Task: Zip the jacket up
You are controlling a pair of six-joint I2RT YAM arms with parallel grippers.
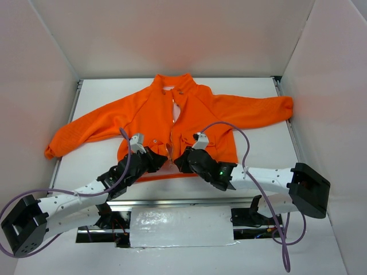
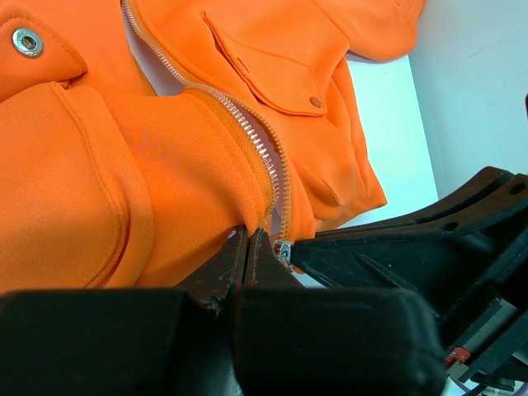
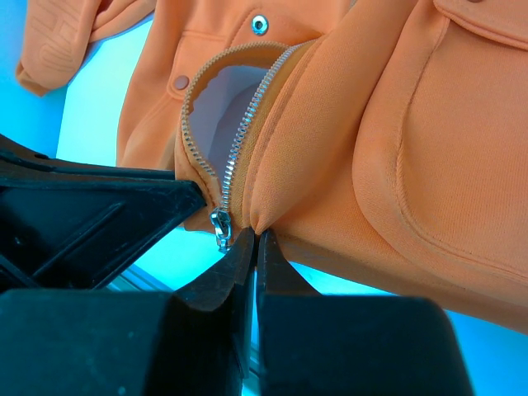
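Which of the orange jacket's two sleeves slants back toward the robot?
The sleeve on the robot's left: it slopes from the shoulder back toward the robot's side, and its cuff ends lowest in the top view. The right sleeve runs nearly straight out sideways.

Top view: fixed high behind the near edge, looking down over the whole table [image 1: 264, 143]. Wrist views: very close, low, looking across the jacket [image 2: 82, 165] near its hem. Both share the zipper [image 2: 264, 157] bottom, apparently the same slider [image 3: 220, 224].
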